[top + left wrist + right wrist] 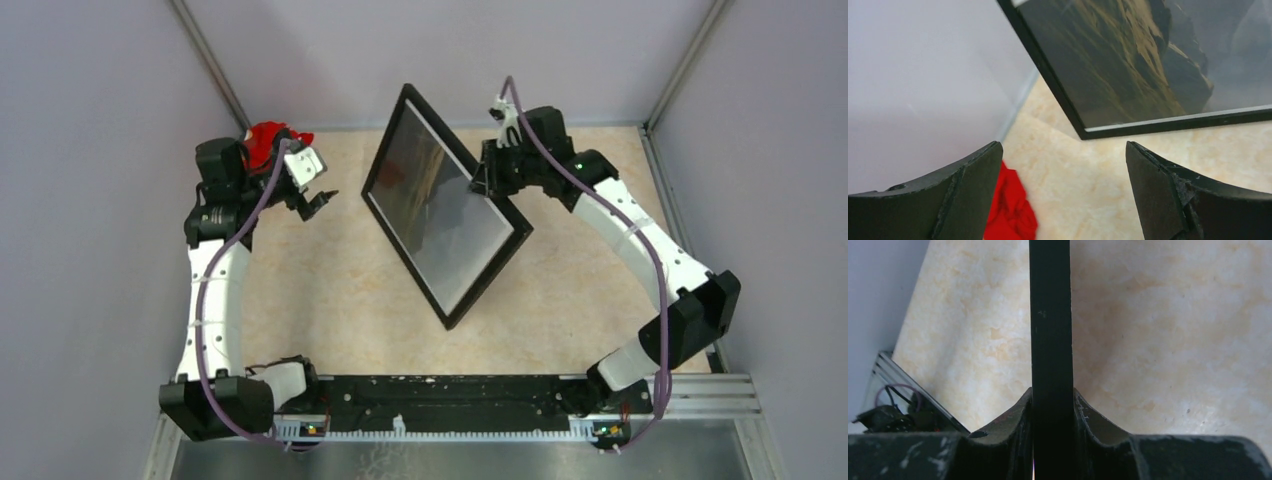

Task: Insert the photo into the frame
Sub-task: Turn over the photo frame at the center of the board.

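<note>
The black frame point(447, 215) stands tilted on edge in the middle of the table, its front towards the left arm. The photo point(440, 200) of dark mountains shows behind its pane; in the left wrist view the photo point(1128, 60) fills the frame point(1048, 75), whose lower corner rests on the table. My right gripper point(487, 178) is shut on the frame's upper right edge, seen edge-on as a black bar point(1050, 330) between the fingers. My left gripper point(318, 200) is open and empty, left of the frame and apart from it.
A red cloth point(268, 142) lies at the back left by the left wrist and shows in the left wrist view point(1010, 210). Grey walls close in the beige table point(330, 290) on three sides. A black rail point(440, 395) runs along the near edge.
</note>
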{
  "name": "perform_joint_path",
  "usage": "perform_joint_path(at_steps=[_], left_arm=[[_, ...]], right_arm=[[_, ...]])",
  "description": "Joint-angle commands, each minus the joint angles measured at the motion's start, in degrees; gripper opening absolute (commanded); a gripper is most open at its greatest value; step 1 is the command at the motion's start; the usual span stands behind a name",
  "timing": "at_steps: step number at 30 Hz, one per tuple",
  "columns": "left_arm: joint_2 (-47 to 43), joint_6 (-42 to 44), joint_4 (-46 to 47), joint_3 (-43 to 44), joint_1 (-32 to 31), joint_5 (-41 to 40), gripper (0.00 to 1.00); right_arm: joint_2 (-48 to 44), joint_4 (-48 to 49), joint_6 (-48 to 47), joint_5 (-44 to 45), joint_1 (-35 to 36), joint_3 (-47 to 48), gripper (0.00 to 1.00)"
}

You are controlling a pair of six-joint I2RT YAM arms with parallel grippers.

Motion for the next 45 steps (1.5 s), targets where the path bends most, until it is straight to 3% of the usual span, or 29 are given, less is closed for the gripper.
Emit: perform_joint_path(at_steps=[1, 5, 12, 16, 18, 23, 28, 30, 31, 33, 40, 45], left_arm=[[2.86, -5.39, -4.56, 2.51, 0.3, 1.92, 0.99], [4.9, -10.61, -3.8, 0.99, 0.36, 0.06, 0.99], [4.81, -17.36, 4.1, -8.51, 0.4, -2.18, 0.99], [5.69, -19.97, 6.71, -13.0, 0.4, -3.64, 0.99], [6.41, -20.58, 7.29, -14.61, 0.38, -3.91, 0.99], [7.92, -20.22, 8.55, -17.74, 0.42, -2.68, 0.99], [9.24, -21.03, 9.69, -18.84, 0.4, -2.63, 0.99], [9.81, -21.76, 10.05, -19.07, 0.37, -2.28, 0.99], [10.04, -22.15, 10.11, -19.01, 0.38, -2.07, 0.99], [10.45, -23.15, 10.58, -19.12, 0.37, -1.93, 0.99], [10.51, -30.84, 17.46, -21.1, 0.36, -4.55, 0.99], [11.54, -42.67, 30.48, -26.91, 0.34, -14.27, 0.99]], right_arm=[[-6.3, 9.73, 7.6, -9.59, -6.64, -13.67, 0.0], [-11.89, 19.22, 11.44, -12.45, -12.07, -28.55, 0.0], [-17.51, 40.08, 16.6, -7.53, -14.28, -54.02, 0.0], [-15.58, 48.03, 17.65, -2.52, -14.28, -61.08, 0.06], [-14.14, 50.96, 17.93, -1.99, -14.25, -62.73, 0.13], [-11.28, 54.91, 17.13, -0.02, -14.29, -64.57, 0.18], [-9.73, 56.27, 16.85, 1.45, -14.27, -66.31, 0.32], [-9.61, 56.44, 16.84, 2.14, -14.28, -66.82, 0.41], [-9.69, 56.24, 16.72, 2.26, -14.29, -66.92, 0.52], [-10.22, 54.89, 16.36, 3.11, -14.3, -66.64, 0.97], [-16.4, 46.89, 13.44, 11.87, -14.4, -63.39, 0.99], [-24.86, 47.44, 10.05, 38.32, -14.42, -63.6, 0.99]])
